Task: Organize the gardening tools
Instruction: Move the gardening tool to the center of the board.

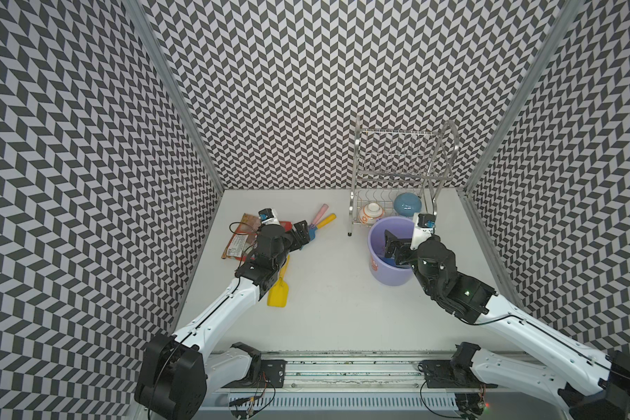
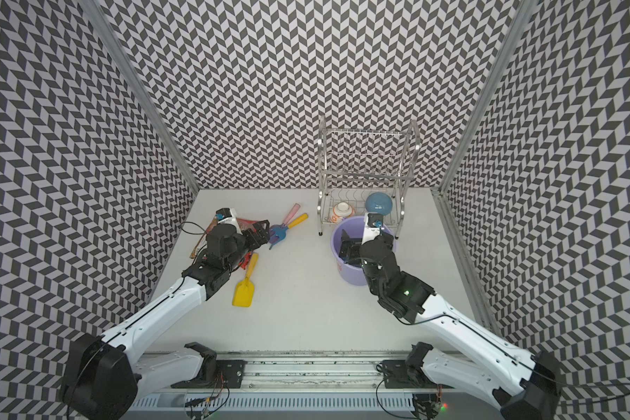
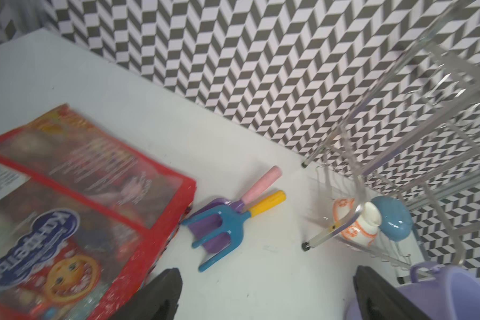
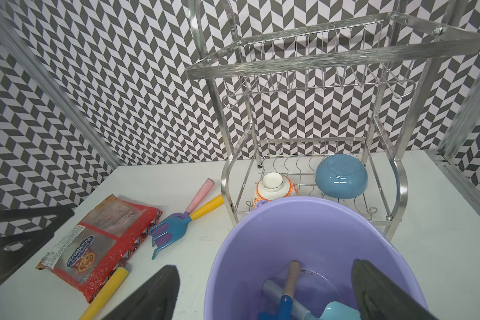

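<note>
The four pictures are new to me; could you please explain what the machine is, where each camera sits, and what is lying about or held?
It is two white robot arms at a table. Two pictures look down from overhead; two come from wrist cameras. The left tool is open near the blue rake, which lies on the purple shovel, beside a red snack packet; a yellow spade lies nearby. The right tool hangs open at the lavender bucket, which holds a dark blue trowel and pale blue shovel; a metal rack stands behind. Neither holds anything.
</note>
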